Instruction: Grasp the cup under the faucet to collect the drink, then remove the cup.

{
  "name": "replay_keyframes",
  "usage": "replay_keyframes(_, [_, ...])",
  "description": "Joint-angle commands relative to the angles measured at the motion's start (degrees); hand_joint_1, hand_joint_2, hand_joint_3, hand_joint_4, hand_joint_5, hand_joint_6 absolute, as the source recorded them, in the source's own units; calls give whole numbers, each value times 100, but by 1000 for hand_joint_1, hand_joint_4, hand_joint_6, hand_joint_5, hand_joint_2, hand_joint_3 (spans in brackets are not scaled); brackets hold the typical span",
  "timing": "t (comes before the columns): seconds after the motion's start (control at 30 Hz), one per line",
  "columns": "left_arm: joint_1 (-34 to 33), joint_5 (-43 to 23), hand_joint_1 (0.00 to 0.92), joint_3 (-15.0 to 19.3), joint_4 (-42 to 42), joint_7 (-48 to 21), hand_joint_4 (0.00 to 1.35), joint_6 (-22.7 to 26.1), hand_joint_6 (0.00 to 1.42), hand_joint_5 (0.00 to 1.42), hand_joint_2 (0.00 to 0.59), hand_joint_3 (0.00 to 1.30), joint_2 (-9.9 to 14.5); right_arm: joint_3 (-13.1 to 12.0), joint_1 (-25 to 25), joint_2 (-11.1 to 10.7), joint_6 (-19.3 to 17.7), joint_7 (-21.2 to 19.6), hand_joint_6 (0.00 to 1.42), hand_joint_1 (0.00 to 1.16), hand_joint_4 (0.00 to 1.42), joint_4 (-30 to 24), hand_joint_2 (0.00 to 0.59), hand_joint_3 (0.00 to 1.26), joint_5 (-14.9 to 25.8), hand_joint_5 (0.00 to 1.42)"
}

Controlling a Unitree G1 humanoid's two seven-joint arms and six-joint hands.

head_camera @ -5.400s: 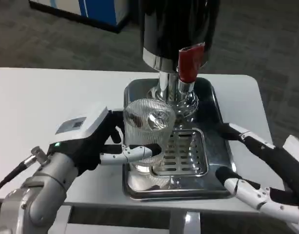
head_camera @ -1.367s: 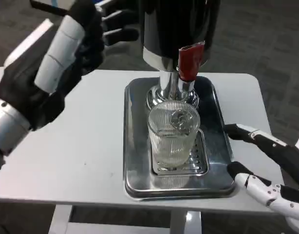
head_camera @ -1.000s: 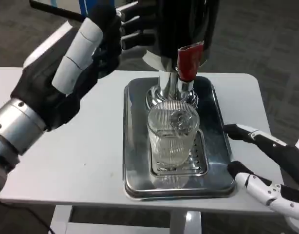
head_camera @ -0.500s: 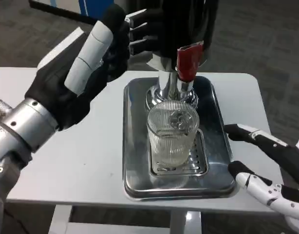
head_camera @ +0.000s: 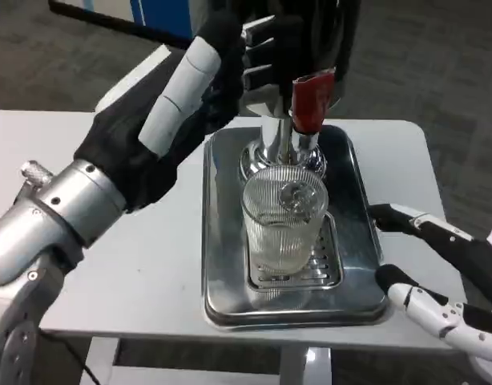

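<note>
On the tray's (head_camera: 216,241) grate, near the tabletop's (head_camera: 86,200) front edge, one upright ribbed cup (head_camera: 283,218) stands under the faucet (head_camera: 312,100). Left hand (head_camera: 202,96), fingers spread, holding nothing, reaches the dispenser (head_camera: 294,40) above and behind the cup. Right hand (head_camera: 438,277), nearer, waits spread and empty just right of the tray.

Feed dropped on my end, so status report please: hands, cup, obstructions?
Left hand raised by red tap lever, holding nothing. Right hand open beside steel tray. Ribbed clear glass cup under faucet. Nothing blocking.
</note>
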Motion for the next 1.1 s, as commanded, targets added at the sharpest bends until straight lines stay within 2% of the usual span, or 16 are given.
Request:
replay_keyframes(0.03, [-110,94,0,-56,111,31,139,-143,124,169,69,190,-52,-54,66,39,-18,-64,0,370,148,-49,414,155,56,86])
replay_keyframes(0.8, [-456,473,0,-515,973,-1,139,-833,101,169,69,196,-560,-187,179,29,-76,-79,2,367,148,-79,414,155,172,96])
replay_keyframes(1.1, [-424,538,0,-626,802,-123,150,-945,81,169,69,200,-632,-237,185,20,-81,-70,2,367,150,-67,414,155,200,97])
